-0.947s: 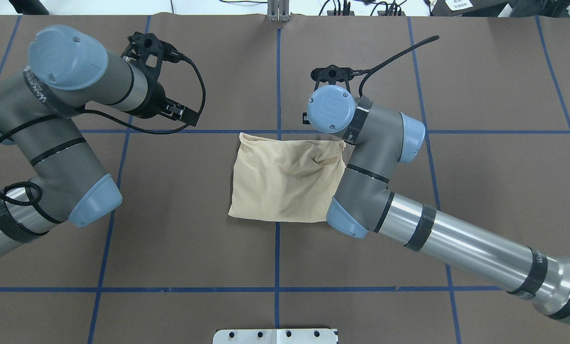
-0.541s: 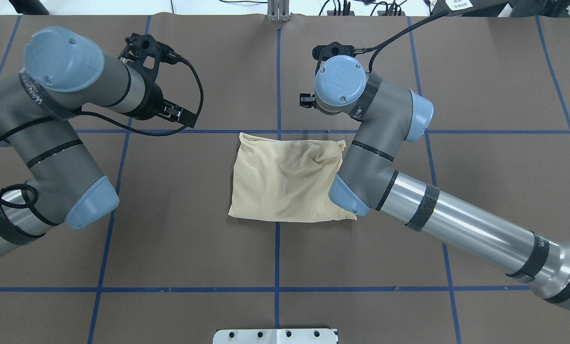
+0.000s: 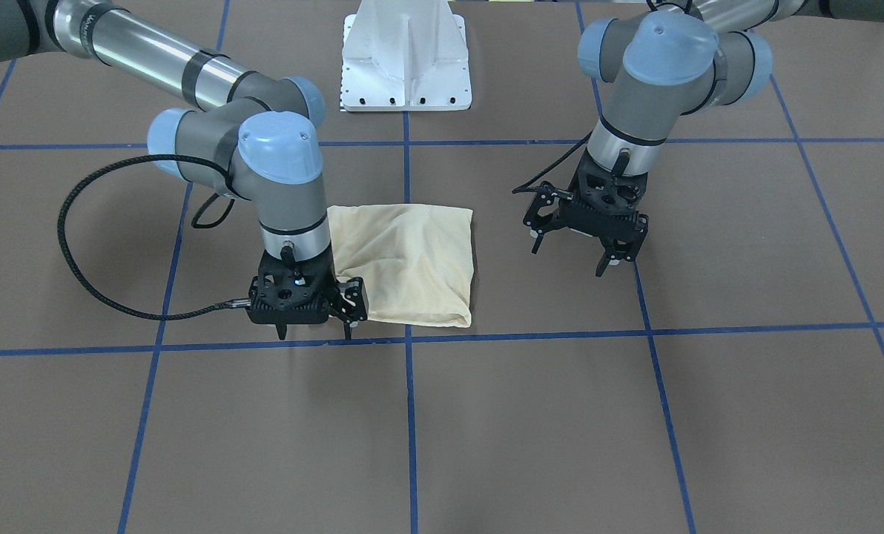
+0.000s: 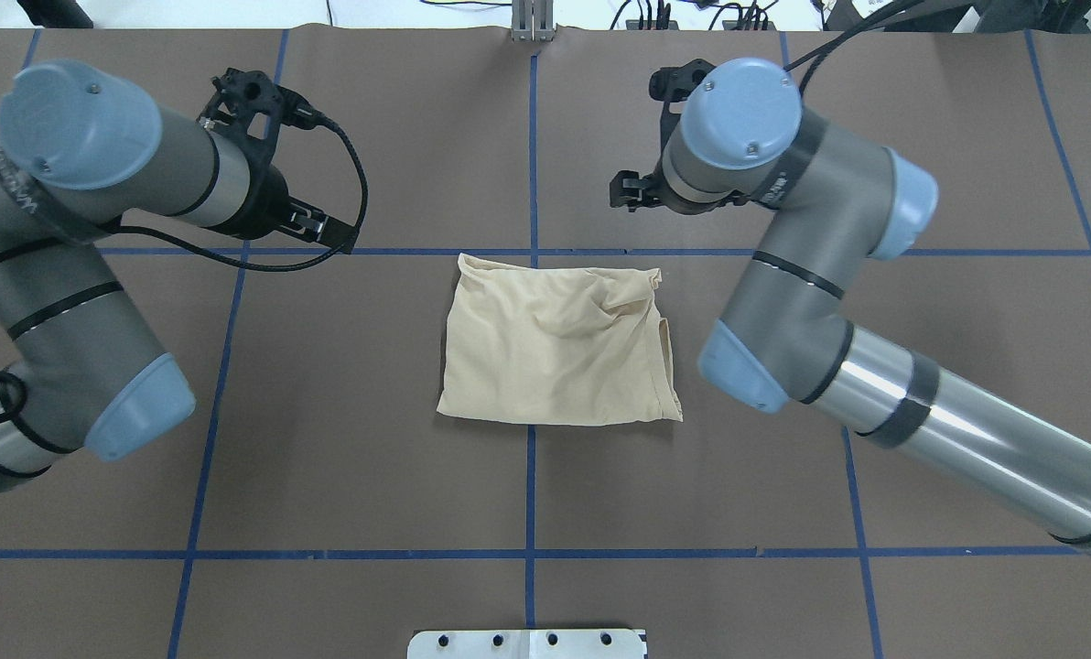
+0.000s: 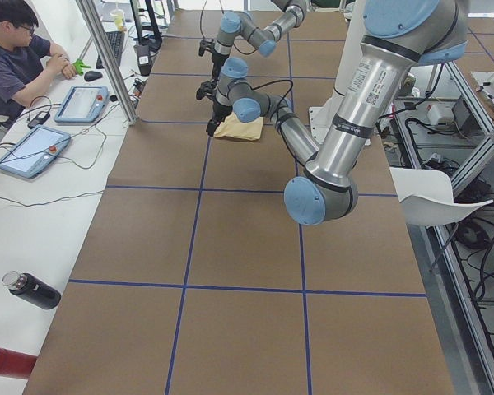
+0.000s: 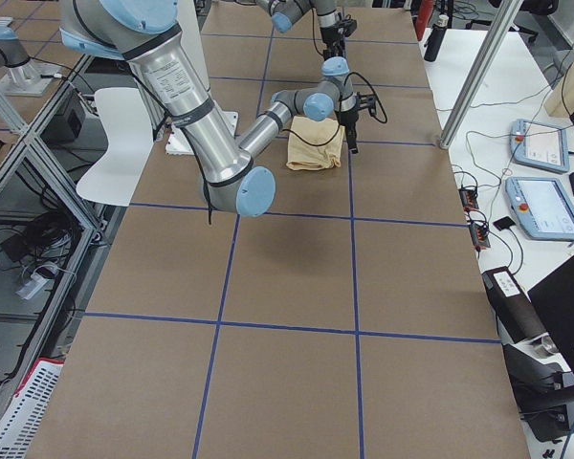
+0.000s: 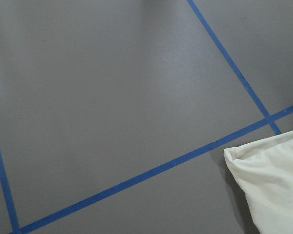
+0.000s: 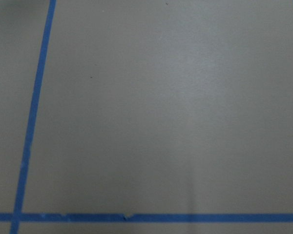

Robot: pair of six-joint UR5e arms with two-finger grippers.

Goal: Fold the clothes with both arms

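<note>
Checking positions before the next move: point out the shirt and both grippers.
folded shirt (image 4: pixel 555 352), overhead view, middle of cloth.
left gripper (image 3: pixel 569 258), front-facing view, between fingertips.
right gripper (image 3: pixel 316 335), front-facing view, between fingertips.

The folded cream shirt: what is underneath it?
The folded cream shirt lies flat on the brown table cover. A blue tape line passes under it, emerging at its near and far edges. Anything tucked inside its folds is covered.

T-shirt (image 4: pixel 555 348): pale cream-yellow, plain on the faces that show.
Table (image 4: pixel 326 476): dull brown cover, ruled with a blue tape grid.
Left arm (image 4: pixel 79 275), right arm (image 4: pixel 921 412): grey and bright silver, light blue joint caps, black bands and cables.
Left gripper (image 3: pixel 569 258), right gripper (image 3: pixel 316 334): black.
Pedestal base (image 3: pixel 406 55): white.
</note>
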